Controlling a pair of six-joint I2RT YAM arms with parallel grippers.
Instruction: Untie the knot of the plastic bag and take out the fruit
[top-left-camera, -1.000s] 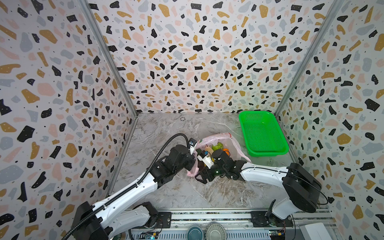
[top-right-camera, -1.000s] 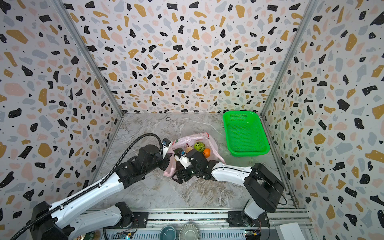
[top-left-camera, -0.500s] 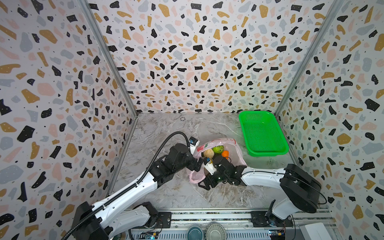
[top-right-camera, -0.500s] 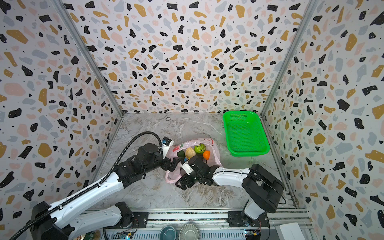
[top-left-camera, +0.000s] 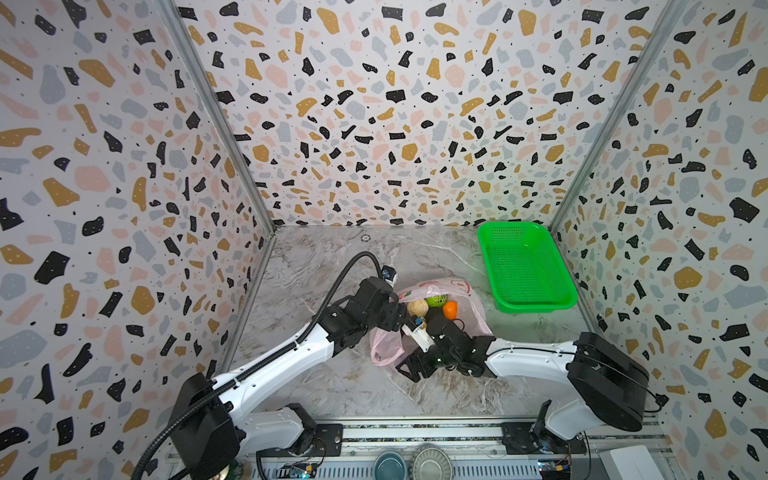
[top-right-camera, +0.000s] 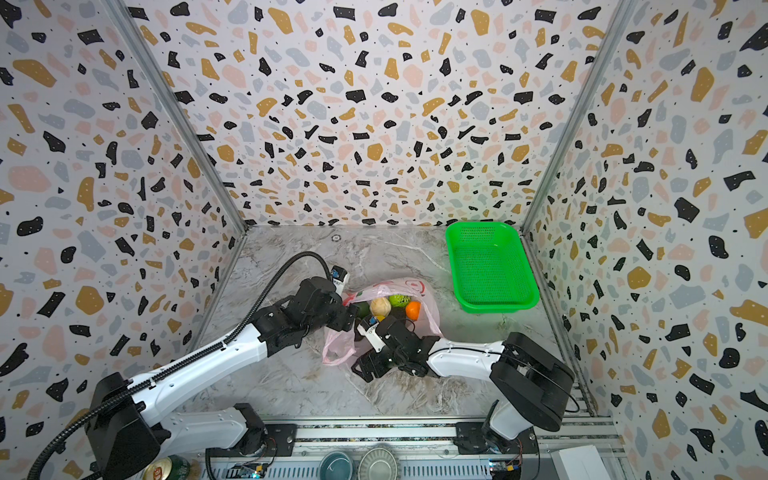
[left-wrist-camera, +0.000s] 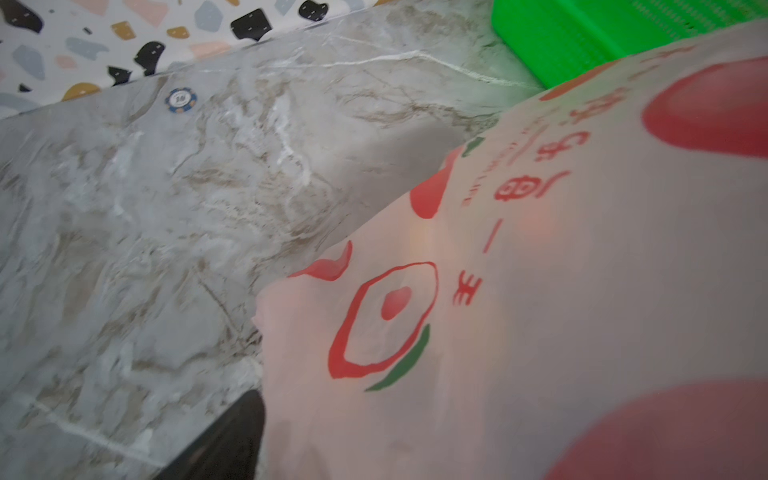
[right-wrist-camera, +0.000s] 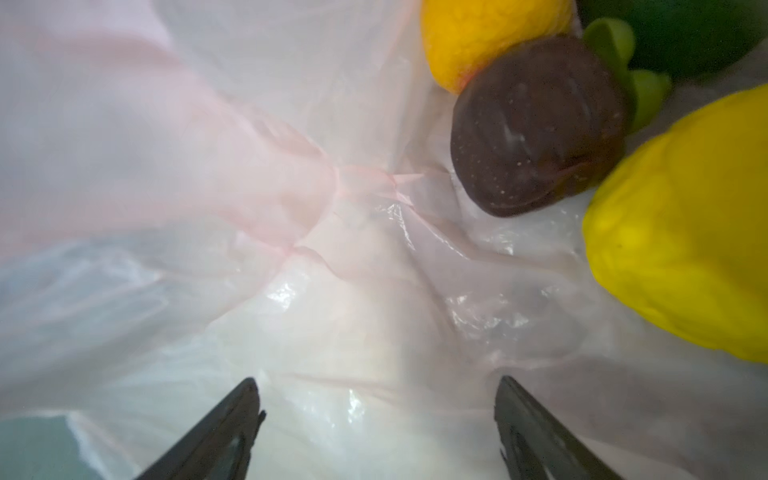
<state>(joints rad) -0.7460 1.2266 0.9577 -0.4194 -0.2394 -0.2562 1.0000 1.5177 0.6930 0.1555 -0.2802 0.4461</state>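
The pale pink plastic bag (top-left-camera: 465, 291) (top-right-camera: 399, 286) lies mid-table with its mouth spread wide. The fruit shows inside in both top views: a cream-white piece (top-left-camera: 417, 308), a bumpy green one (top-left-camera: 435, 300) and an orange one (top-left-camera: 450, 309). My left gripper (top-left-camera: 397, 318) is at the bag's left rim. In the left wrist view the printed bag wall (left-wrist-camera: 519, 291) covers all but one finger (left-wrist-camera: 232, 440), which stands at the bottom edge, left of centre. My right gripper (right-wrist-camera: 376, 399) (top-left-camera: 409, 368) is open at the bag's near side, facing film, yellow fruit (right-wrist-camera: 681, 232) and a blackish-brown piece (right-wrist-camera: 536, 129). The knot is out of view.
A bright green mesh basket (top-left-camera: 525, 266) (top-right-camera: 492, 266) stands at the back right by the wall. A small chip (top-left-camera: 365, 237) lies on the marble floor near the back. Patterned walls close in three sides. Two bowls (top-left-camera: 390, 465) sit on the front rail.
The cream-white fruit in the bag has come into fuller view. My right gripper has slid toward the front edge. The left gripper's jaws have widened.
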